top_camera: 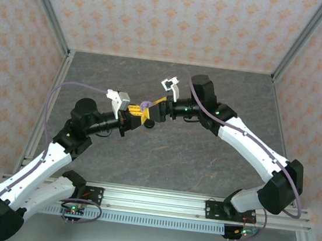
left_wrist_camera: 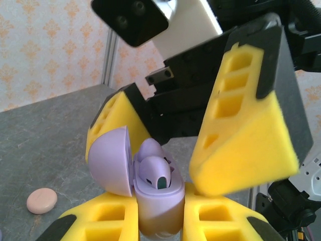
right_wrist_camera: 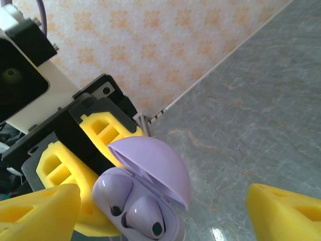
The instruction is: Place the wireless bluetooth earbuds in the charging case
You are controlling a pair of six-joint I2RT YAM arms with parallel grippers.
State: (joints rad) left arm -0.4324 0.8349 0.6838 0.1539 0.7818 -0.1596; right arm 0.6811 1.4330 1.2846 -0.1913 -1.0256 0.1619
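Left wrist view: lavender charging case upright, clamped between the yellow pads of the left gripper. Its lid is swung open to the left. Two lavender earbuds sit in its wells, stems hidden; the case base is cut off by the frame edge. Right wrist view: right gripper spread wide, one finger either side of the case. The left wrist also catches a pink disc lying on the grey table. Top view: case barely a lavender fleck between the two grippers — contents unreadable.
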